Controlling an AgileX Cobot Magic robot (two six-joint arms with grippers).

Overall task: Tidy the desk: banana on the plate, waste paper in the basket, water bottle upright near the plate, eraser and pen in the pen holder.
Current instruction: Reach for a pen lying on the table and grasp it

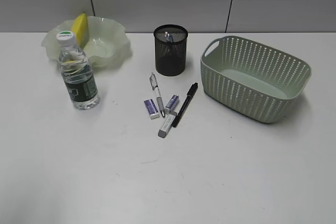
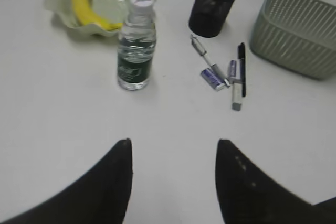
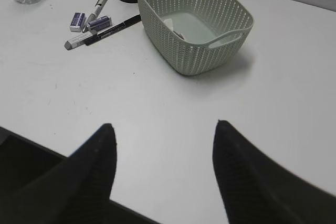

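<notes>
While the banana [image 1: 80, 28] already lay in the plate [image 1: 113, 35] at the desk's [image 1: 168, 182] far-left corner and the water bottle [image 1: 77, 72] stood upright just beside it, the stationery step looked next. Pens [image 1: 157, 94] and erasers [image 1: 151, 108] lay loose mid-desk, just in front of the pen holder [image 1: 170, 50], w/ the basket [image 1: 254, 77] toward the right edge. Waste paper wasn't clearly visible; maybe in the basket. Left gripper [image 2: 173, 153] and right gripper [image 3: 163, 135] hung w/ jaws apart, both empty. Next move prob. needs a low pinch on a thin pen.
</notes>
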